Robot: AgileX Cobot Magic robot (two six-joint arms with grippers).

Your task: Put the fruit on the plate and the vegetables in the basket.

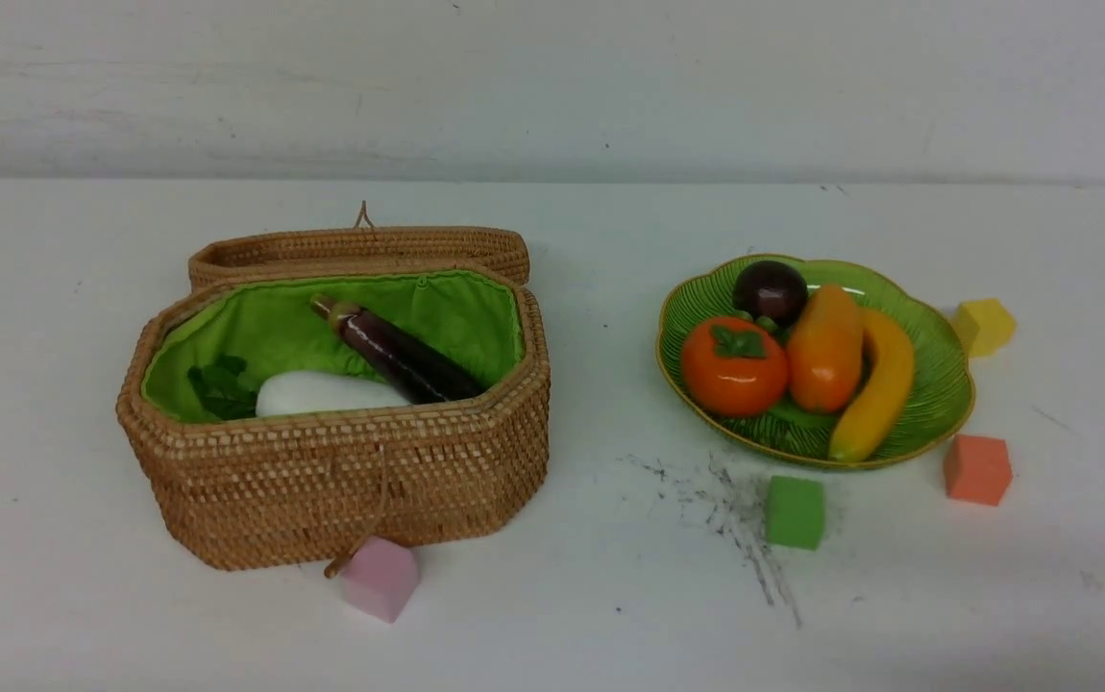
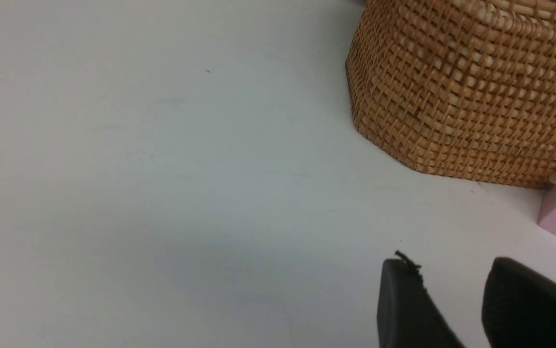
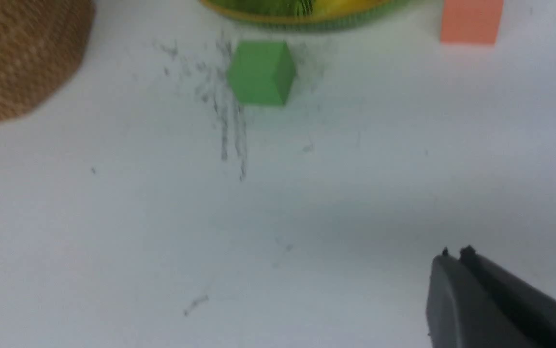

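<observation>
While left claw idles and right claw moves (left (image 2: 445, 304) apart, right (image 3: 454, 263) together), four fruits (image 1: 807, 351) plated.

A lab-style test bench: a bare white table (image 1: 552, 625) against a plain white wall (image 1: 552, 86), scuffed with dark marks (image 1: 745, 519) and set with toy food and foam cubes (image 1: 795, 512).

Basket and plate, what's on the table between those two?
In the front view, nothing stands between the basket and the plate: only bare white table, with dark scuff marks nearer the camera.
</observation>
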